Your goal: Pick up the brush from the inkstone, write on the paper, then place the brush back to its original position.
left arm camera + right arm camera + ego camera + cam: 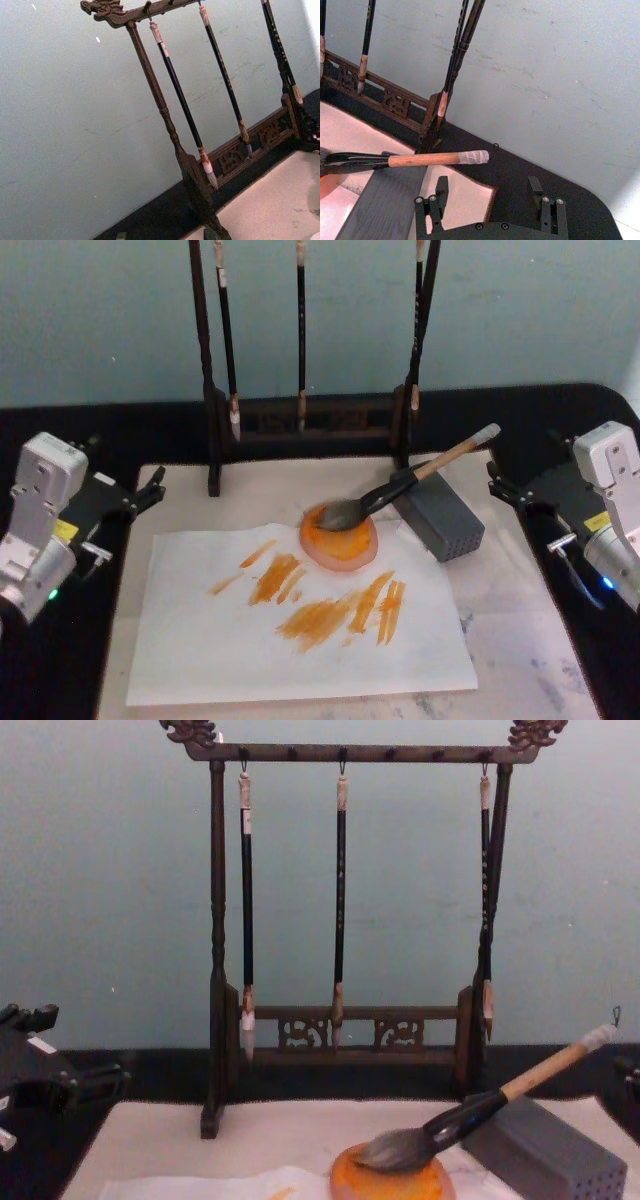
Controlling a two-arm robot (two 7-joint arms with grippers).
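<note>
Fingers [434, 210] on my right gripper [497, 485] gape empty, mid-right; left gripper [150, 488] idle mid-left; brush [400, 490] sits on inkstone [345, 545], so I avoid its handle.

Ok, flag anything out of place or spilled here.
Nothing spilled or damaged. The brush lies tilted, bristles on the inkstone, shaft propped on the grey block. Orange strokes on the paper look deliberate. Left gripper and right gripper sit parked.
</note>
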